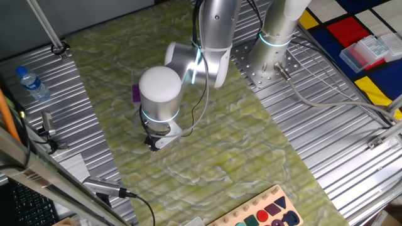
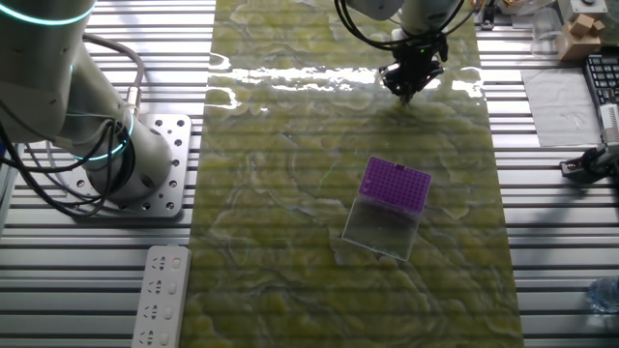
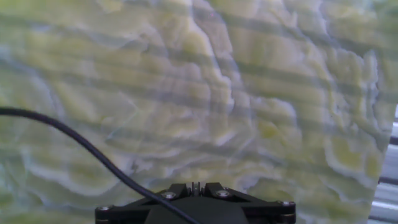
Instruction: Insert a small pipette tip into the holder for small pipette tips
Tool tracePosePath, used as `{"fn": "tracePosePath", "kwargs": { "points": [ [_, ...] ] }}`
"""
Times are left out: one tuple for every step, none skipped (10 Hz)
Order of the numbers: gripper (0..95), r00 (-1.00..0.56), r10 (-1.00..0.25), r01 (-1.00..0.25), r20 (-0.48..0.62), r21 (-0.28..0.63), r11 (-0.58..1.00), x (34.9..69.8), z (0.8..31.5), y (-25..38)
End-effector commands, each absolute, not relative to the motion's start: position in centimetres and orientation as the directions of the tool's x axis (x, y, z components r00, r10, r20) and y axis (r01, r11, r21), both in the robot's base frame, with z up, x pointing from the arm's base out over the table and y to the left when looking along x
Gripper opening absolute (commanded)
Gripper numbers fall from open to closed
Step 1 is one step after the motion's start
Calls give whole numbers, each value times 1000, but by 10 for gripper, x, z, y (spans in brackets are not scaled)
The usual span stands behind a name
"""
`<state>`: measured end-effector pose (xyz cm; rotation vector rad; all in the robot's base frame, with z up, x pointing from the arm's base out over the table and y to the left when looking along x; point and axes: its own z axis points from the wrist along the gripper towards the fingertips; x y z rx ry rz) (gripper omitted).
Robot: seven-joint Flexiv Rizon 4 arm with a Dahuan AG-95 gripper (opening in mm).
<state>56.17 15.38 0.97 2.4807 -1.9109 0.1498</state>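
The holder for small pipette tips [image 2: 396, 184] is a flat purple block on a pale translucent base, lying on the green mat. In one fixed view only its purple edge [image 1: 135, 93] shows behind the arm. My gripper [image 2: 405, 89] is at the far end of the mat, well away from the holder, pointing down with its tips close to the mat. It also shows under the white wrist in one fixed view [image 1: 152, 144]. In the hand view the fingertips [image 3: 196, 185] stand together with a tiny pale speck between them, which looks like the small pipette tip. No other tip shows on the mat.
The arm's base [image 2: 145, 184] is bolted to the left of the mat. A white power strip [image 2: 160, 295] lies near it. A clear box [image 1: 367, 50] sits on coloured panels, a water bottle [image 1: 32, 83] on the metal slats, and a wooden shape board [image 1: 264, 213] at the mat's near end.
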Motion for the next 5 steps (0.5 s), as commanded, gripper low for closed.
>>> {"fn": "tracePosePath", "kwargs": {
  "points": [
    [0, 357, -931, -932, 84, -43, -361, 561, 15, 154],
    [0, 384, -920, -921, 82, -42, -388, 561, 15, 154],
    [0, 444, -892, -893, 84, -39, -448, 561, 16, 154],
    [0, 488, -868, -869, 85, -37, -493, 562, 17, 154],
    [0, 532, -843, -843, 82, -37, -536, 562, 17, 154]
  ]
}}
